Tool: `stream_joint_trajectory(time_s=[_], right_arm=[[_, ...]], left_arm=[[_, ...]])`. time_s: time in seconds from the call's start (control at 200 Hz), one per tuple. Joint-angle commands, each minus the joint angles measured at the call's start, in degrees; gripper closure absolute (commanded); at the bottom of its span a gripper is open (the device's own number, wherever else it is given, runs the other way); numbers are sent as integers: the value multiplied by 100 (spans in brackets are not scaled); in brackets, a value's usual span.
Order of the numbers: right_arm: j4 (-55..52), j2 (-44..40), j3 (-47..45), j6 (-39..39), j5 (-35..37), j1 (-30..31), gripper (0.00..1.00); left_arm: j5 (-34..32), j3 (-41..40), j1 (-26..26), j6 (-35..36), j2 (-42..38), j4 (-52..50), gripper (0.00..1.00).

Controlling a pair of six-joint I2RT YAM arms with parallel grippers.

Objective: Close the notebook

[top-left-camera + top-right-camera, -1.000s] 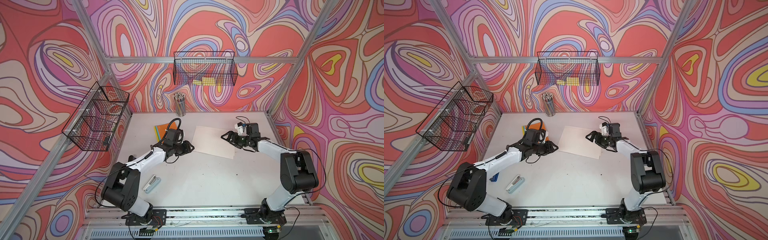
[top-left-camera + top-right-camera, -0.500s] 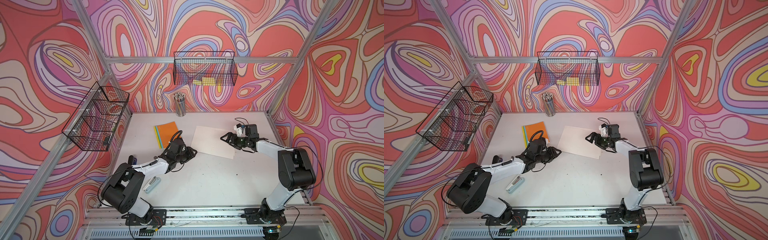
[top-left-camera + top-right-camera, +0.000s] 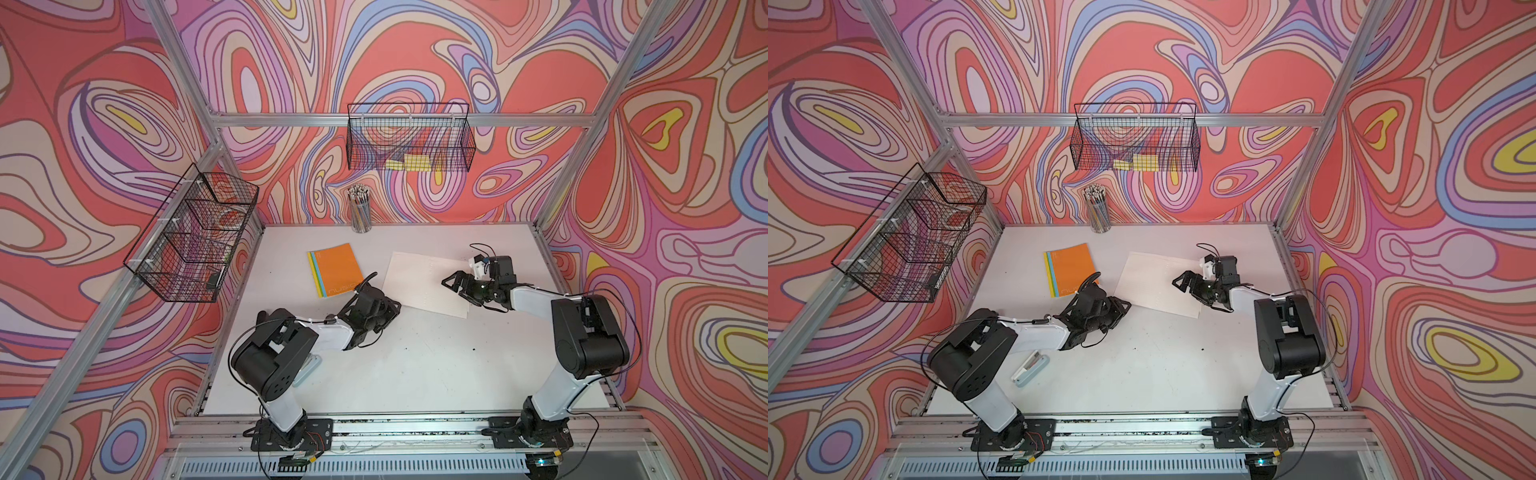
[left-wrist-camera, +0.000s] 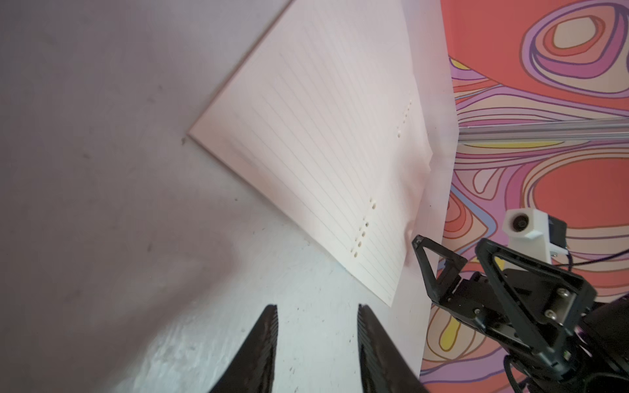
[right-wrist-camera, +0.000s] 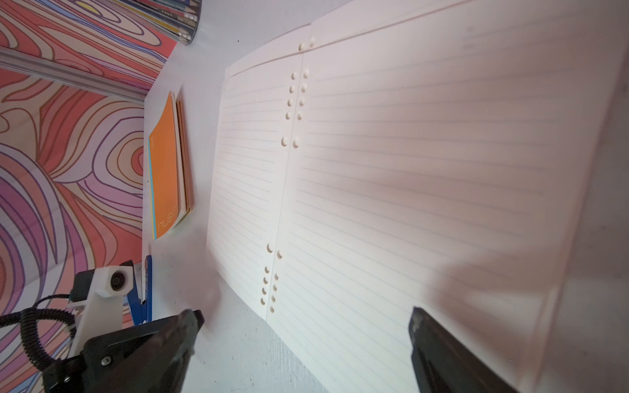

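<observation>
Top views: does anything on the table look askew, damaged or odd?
The open lined notebook lies skewed on the table, and its edge beside the right gripper looks buckled in the left wrist view. The orange notebook is also skewed, but closed and flat.

I see a white table (image 3: pixel 415 365), flat, with a few small dark specks. An open notebook (image 3: pixel 428 282) with lined cream pages lies flat towards the back right. A closed orange notebook (image 3: pixel 334 274) lies to its left, apart from it. A clear cup of pencils (image 3: pixel 360 214) stands upright at the back edge, by the wall. A pale stapler (image 3: pixel 1029 368) lies near the front left. A blue tool (image 5: pixel 144 289), which I cannot identify, lies near the left wall.
</observation>
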Motion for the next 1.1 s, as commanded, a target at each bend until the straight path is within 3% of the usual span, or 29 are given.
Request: stream_joint_trajectory(time_s=[0.0,0.481,1.097], right_arm=[[203,85,-128,44,50,-27,2],[419,349,-288,216,-114,-27,2],[322,245,-305,191,-184,-26,2]], left_arm=[[-346,44,-48,-373,240,477,59],[-646,211,-143,-940,1119,1408,59],[-1005,325,-242,-1375,1515,1519,64]])
